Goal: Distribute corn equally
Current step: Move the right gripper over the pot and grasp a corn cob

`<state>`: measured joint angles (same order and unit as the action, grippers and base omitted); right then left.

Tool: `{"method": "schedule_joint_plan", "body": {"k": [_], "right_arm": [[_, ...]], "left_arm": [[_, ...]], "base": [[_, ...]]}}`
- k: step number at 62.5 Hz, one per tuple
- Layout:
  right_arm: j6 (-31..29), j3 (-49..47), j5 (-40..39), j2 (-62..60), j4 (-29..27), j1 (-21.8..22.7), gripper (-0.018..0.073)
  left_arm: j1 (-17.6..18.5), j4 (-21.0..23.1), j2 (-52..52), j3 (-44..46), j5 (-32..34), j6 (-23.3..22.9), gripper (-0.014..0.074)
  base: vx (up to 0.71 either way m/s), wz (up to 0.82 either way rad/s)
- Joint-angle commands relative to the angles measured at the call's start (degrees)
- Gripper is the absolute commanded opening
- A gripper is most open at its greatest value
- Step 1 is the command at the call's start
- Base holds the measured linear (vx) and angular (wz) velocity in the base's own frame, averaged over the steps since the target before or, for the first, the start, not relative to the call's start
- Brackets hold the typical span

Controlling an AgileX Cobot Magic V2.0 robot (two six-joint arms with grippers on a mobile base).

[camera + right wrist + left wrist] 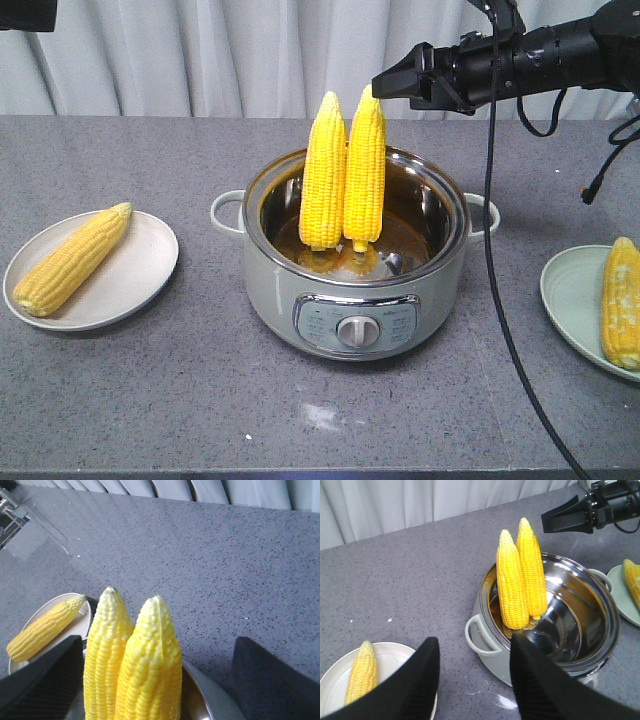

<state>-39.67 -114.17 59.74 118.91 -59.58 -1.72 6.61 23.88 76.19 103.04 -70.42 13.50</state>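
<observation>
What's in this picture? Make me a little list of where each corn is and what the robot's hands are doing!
pot: silver inside, pale green outside
corn in pot: two cobs, standing upright, side by side
left plate: one cob, lying down
right plate: one cob, lying down
right hand: open, near the standing cobs' tips
left hand: open, holding nothing
</observation>
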Motion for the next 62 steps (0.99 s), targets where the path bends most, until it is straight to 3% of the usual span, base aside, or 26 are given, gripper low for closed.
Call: {"method": "schedule_joint_plan", "body": {"k": [1, 51, 62], "right_arm": [[-1.35, -1.94, -1.41, -2.68, -3.29, -0.66, 0.0587], [-1.13, -1.94, -2.03, 1.10, -3.51, -2.16, 0.0585], [-1.41, -1.94, -1.31, 1.10, -3.44, -2.16, 0.0531]], "left_arm": [[0.24, 1.98, -1.00, 1.32, 3.34, 0.14, 0.0330], [0.24, 1.98, -1.00, 1.32, 3.21, 0.19, 0.0330], [0.24, 1.98, -1.00, 1.32, 3.21, 0.19, 0.0330]], "base": [[0.00, 0.00], [0.00, 0.00], [0.00, 0.00]]}}
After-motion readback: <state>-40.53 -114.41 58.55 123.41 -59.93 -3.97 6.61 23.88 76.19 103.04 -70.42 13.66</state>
